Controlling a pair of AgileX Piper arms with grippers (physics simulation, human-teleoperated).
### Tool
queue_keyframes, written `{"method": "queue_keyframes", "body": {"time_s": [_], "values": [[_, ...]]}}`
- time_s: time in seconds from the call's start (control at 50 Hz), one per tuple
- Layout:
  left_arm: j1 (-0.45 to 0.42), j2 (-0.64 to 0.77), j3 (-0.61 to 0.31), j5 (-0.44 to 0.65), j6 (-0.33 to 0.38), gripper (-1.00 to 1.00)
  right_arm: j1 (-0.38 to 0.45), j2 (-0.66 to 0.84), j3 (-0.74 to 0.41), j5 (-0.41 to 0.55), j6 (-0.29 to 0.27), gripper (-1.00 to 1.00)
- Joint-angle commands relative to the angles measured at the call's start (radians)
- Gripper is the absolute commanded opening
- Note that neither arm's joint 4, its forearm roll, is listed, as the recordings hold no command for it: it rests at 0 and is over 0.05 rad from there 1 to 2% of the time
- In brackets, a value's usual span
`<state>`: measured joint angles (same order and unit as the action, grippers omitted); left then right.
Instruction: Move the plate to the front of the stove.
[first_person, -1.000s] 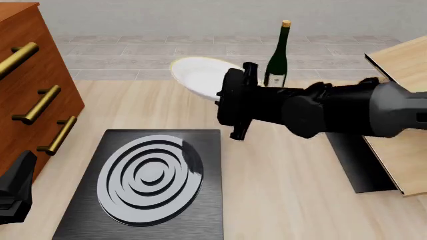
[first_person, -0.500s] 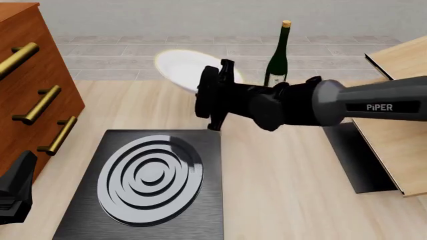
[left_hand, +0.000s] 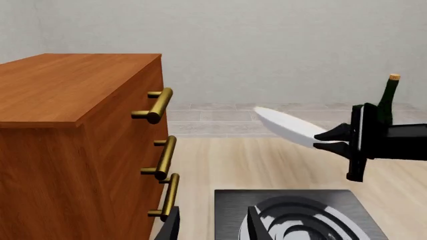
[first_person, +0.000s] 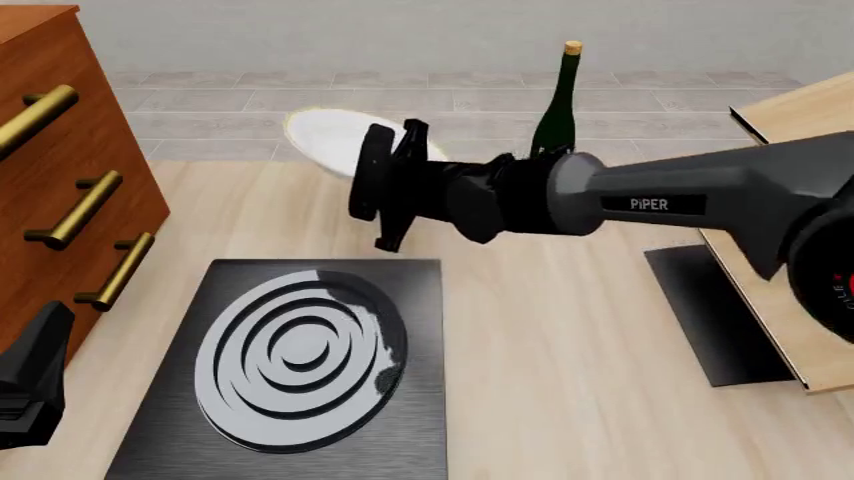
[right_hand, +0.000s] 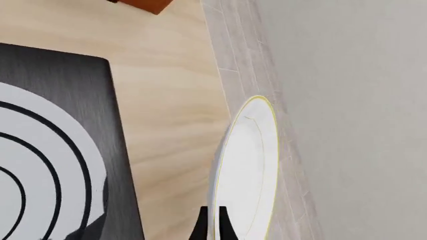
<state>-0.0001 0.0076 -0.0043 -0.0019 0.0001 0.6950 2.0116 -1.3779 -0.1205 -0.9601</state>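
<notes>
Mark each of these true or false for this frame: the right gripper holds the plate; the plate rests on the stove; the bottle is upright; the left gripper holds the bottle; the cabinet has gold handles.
1. The right gripper holds the plate. True; its fingers pinch the rim.
2. The plate rests on the stove. False; it is held tilted in the air, beyond the stove.
3. The bottle is upright. True.
4. The left gripper holds the bottle. False; it is open and empty, beside the cabinet.
5. The cabinet has gold handles. True.
</notes>
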Motion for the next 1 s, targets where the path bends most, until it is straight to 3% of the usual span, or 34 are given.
{"method": "queue_keyframes", "body": {"time_s": [0.02, 0.1, 0.28, 0.32, 0.46, 1.0], "values": [[0.000, 0.000, 0.000, 0.000, 0.000, 1.00, 0.006, 0.098, -0.116, 0.048, 0.039, -1.00], [0.000, 0.000, 0.000, 0.000, 0.000, 1.00, 0.021, 0.121, -0.166, 0.089, 0.073, -1.00], [0.000, 0.000, 0.000, 0.000, 0.000, 1.00, 0.034, 0.176, -0.243, 0.147, 0.053, -1.00], [0.000, 0.000, 0.000, 0.000, 0.000, 1.00, 0.020, 0.197, -0.236, 0.128, 0.011, -1.00], [0.000, 0.000, 0.000, 0.000, 0.000, 1.00, 0.011, 0.226, -0.288, 0.160, 0.028, -1.00], [0.000, 0.000, 0.000, 0.000, 0.000, 1.00, 0.011, 0.308, -0.371, 0.220, 0.004, -1.00]]}}
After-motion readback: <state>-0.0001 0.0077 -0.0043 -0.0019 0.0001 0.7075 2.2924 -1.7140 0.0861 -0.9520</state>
